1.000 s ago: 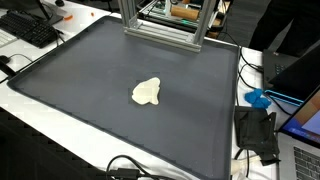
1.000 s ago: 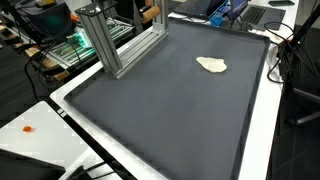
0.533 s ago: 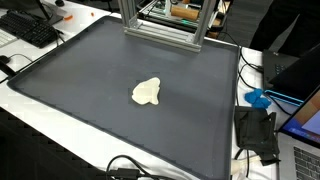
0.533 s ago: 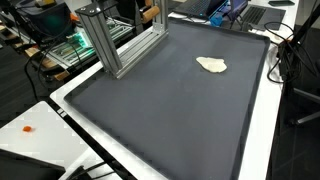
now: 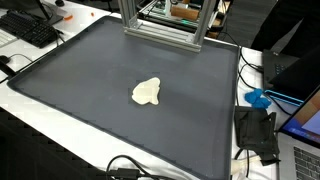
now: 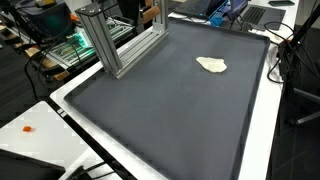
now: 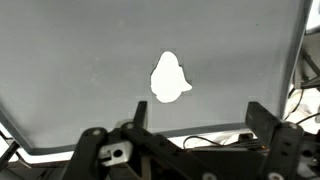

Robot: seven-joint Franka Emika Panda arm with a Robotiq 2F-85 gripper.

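Observation:
A small pale cream lump [image 5: 146, 92], soft and crumpled like a cloth, lies alone on the dark grey mat [image 5: 80, 80]. An exterior view shows this lump [image 6: 211, 65] near the mat's [image 6: 170, 110] far edge. Neither exterior view shows the arm or gripper. In the wrist view my gripper [image 7: 200, 118] hangs well above the mat [image 7: 80, 70], open, with nothing between its two black fingers [image 7: 262, 118]. There the lump [image 7: 170, 77] sits ahead of the fingers, slightly toward the left one, not touched.
An aluminium frame [image 5: 165, 25] stands at one edge of the mat, also seen as the frame [image 6: 120, 40]. A keyboard [image 5: 30, 28], a blue object [image 5: 258, 98], a black device [image 5: 257, 133], a laptop [image 5: 305, 125] and cables [image 5: 125, 168] ring the mat on the white table.

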